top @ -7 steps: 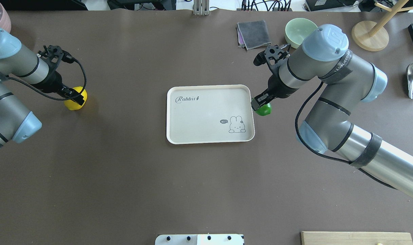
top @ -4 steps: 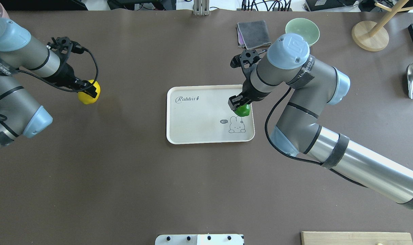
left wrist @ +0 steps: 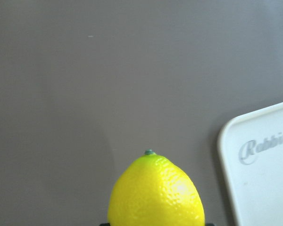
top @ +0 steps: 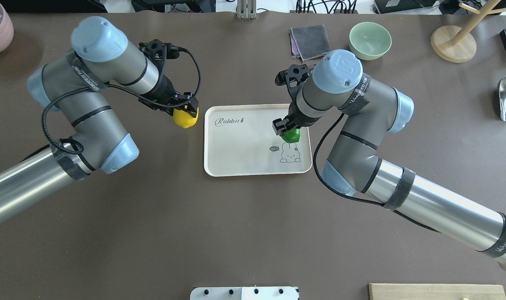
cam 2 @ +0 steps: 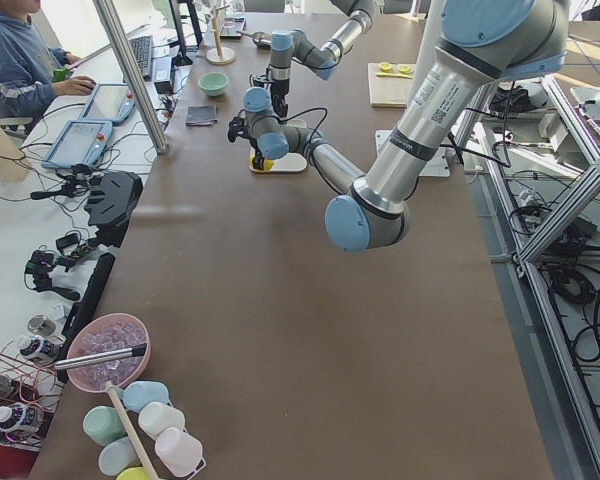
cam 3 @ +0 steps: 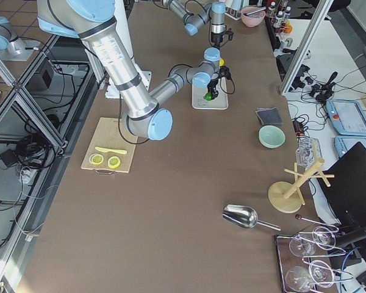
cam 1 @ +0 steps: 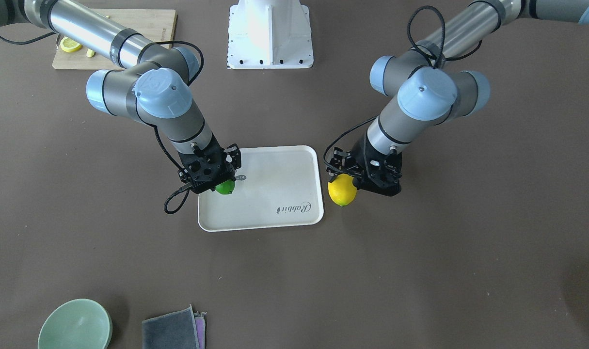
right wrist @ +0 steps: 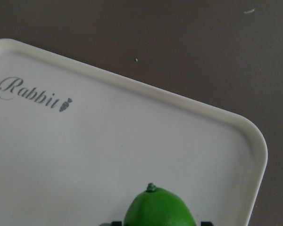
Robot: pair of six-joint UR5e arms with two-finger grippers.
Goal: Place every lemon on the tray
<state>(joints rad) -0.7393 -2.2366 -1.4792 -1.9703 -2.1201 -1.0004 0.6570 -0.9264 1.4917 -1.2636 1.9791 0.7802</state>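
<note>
Overhead exterior view, from the left: the left gripper (top: 186, 111) pinches the yellow lemon (top: 185, 118) between its fingers. The fruit pokes out past the fingertips, and the left wrist view shows its stem nub pointing away from the claw. This lemon is over the brown table (top: 153, 229), just beside the left rim of the tray (top: 236, 166), near the corner with the Rabbit lettering (top: 229, 121), and not over the tray itself. Further right, the right gripper (top: 287, 130) is clamped on the green lemon (top: 292, 135), which sits below its fingertips over the tray's right part, just above the rabbit drawing (top: 290, 153). Whether this lemon touches the tray floor cannot be told.
</note>
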